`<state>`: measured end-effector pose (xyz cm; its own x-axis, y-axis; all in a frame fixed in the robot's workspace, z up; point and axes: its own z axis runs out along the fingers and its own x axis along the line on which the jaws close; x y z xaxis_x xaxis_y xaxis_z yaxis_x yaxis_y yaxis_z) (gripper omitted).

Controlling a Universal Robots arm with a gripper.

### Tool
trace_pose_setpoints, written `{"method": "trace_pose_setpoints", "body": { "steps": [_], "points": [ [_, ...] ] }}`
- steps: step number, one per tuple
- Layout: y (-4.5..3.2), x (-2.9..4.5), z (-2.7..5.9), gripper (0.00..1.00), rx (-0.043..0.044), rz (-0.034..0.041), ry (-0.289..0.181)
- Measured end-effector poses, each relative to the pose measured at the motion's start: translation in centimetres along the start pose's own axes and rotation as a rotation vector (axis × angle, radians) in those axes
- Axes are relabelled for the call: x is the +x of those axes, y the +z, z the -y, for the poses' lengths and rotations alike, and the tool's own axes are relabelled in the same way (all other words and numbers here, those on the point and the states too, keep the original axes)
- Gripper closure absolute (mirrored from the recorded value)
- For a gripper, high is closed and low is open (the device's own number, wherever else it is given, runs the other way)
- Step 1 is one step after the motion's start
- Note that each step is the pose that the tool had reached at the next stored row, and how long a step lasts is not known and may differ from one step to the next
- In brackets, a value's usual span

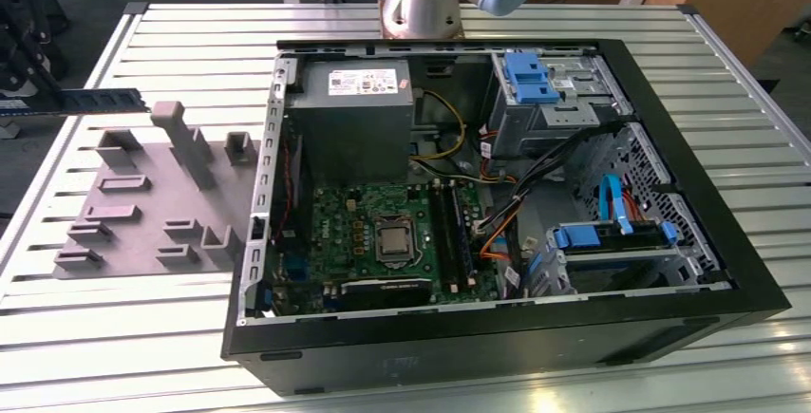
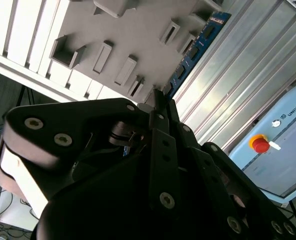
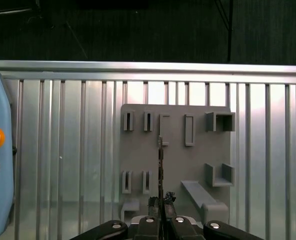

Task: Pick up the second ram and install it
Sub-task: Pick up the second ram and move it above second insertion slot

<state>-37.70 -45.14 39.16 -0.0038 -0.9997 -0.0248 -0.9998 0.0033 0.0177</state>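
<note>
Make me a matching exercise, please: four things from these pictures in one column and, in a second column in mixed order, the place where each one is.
Things
1. thin blue-green circuit-board ram stick
2. flat grey plastic fixture plate
3. green motherboard
4. round red button

Places
A. inside the open black computer case
B. on the pale blue pendant
C. held between the black fingers
D. lying on the slatted metal table

Pairs: 1-C, 2-D, 3-A, 4-B
</note>
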Motion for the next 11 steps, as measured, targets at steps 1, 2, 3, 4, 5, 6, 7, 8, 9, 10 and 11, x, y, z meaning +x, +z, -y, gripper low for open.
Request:
{"method": "trace_pose_setpoints", "body": {
  "steps": [1, 2, 3, 4, 5, 6, 7, 8, 9, 10, 11],
  "points": [
    [0.0, 0.0, 0.03, 0.86, -0.0001, 0.0, 0.0],
    [0.0, 0.0, 0.05, 0.86, 0.0, 0.0, 0.0],
    [0.0, 0.0, 0.08, 0.86, 0.0, 0.0, 0.0],
    [0.0, 0.0, 0.12, 0.86, 0.0, 0.0, 0.0],
    [-0.01, 0.0, 0.16, 0.86, -0.0001, 0.0, 0.0],
    [-0.01, 0.0, 0.22, 0.86, 0.0, 0.0, 0.0],
    [0.0, 0.0, 0.28, 0.86, 0.0, 0.0001, 0.0],
    [-0.01, 0.0, 0.34, 0.86, 0.0, 0.0, 0.0],
    [-0.01, 0.0, 0.41, 0.86, 0.0, 0.0, 0.0],
    [-0.01, 0.0, 0.48, 0.86, 0.0, 0.0, 0.0],
    [-0.01, -0.01, 0.54, 0.86, 0.0, 0.0, 0.0]
  ]
}}
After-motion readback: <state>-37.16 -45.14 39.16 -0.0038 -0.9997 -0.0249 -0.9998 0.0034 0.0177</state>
